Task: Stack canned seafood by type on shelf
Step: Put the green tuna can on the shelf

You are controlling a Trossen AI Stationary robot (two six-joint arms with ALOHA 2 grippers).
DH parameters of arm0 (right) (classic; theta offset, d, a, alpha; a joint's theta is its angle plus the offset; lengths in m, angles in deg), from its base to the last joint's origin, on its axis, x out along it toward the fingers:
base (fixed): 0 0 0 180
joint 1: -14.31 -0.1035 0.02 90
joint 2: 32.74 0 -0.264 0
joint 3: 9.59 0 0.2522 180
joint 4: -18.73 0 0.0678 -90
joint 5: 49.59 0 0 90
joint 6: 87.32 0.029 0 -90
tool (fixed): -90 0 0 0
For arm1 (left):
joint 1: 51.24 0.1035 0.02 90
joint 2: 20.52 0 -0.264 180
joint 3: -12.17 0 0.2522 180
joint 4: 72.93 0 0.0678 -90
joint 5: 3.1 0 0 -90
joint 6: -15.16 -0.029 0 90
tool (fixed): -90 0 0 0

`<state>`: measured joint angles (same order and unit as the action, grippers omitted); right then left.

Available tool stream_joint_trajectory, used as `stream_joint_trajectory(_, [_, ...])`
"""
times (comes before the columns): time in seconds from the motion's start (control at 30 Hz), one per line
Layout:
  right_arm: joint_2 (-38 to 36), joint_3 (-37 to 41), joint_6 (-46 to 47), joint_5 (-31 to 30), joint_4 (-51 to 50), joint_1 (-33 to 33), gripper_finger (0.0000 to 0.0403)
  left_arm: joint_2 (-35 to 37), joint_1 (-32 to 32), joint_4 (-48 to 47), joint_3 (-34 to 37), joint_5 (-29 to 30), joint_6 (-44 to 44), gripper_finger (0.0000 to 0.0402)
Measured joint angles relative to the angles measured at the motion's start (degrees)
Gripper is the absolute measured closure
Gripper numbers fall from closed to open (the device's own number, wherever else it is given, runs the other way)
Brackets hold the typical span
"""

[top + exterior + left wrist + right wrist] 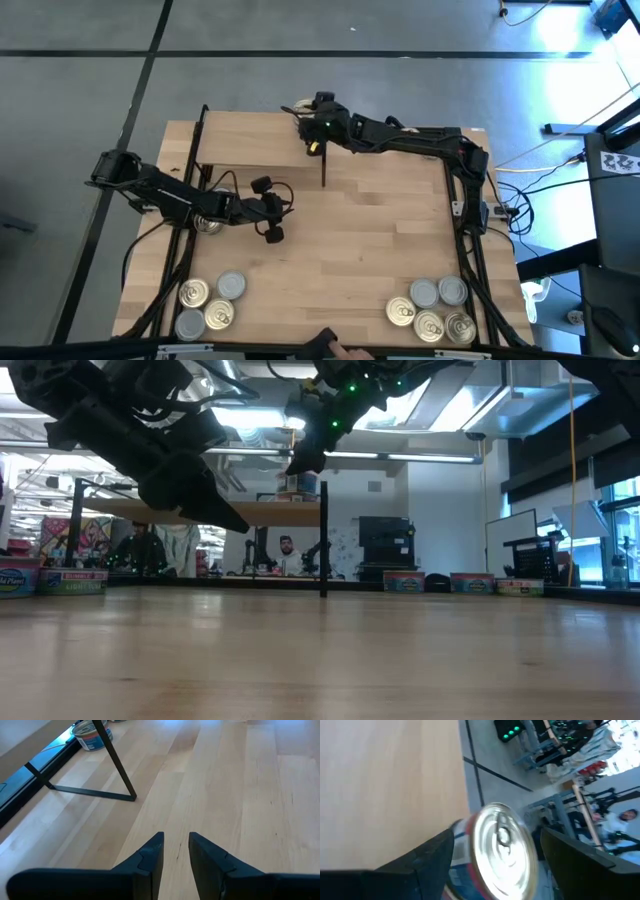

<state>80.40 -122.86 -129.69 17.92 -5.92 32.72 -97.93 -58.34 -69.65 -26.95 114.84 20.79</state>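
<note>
Sitting between the right gripper's [492, 855] jaws, a silver-topped tin [502, 852] is gripped above the shelf [385, 780].

Left arm reaches inward from its side, left gripper [176, 851] hanging low, fingers [150, 857] parted by narrow gap, nothing between them. Right arm stretched across far edge, right gripper [492, 855] raised, fingers spread wide around can [502, 851].

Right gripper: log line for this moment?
right gripper: shut on tin, above shelf | left gripper: nearly closed, empty, over shelf
</note>
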Motion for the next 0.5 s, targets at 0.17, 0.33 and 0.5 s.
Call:
stream_joint_trajectory(0.17, [-0.02, 0.00, -1.35, -0.99, 0.44, -0.09, 0.0107, 0.00, 0.00, 0.08, -0.01, 0.00, 0.22, 0.0314])
stream_joint_trajectory(0.33, [-2.93, 0.02, -1.03, -3.68, -4.99, -4.56, 0.0107, 0.00, 0.00, 0.38, 0.01, 0.00, 0.26, 0.0314])
stream_joint_trajectory(0.5, [-9.44, -0.07, 9.56, -0.71, -20.44, -9.78, 0.0107, 0.00, -0.30, 0.36, 0.01, -0.02, 0.28, 0.0314])
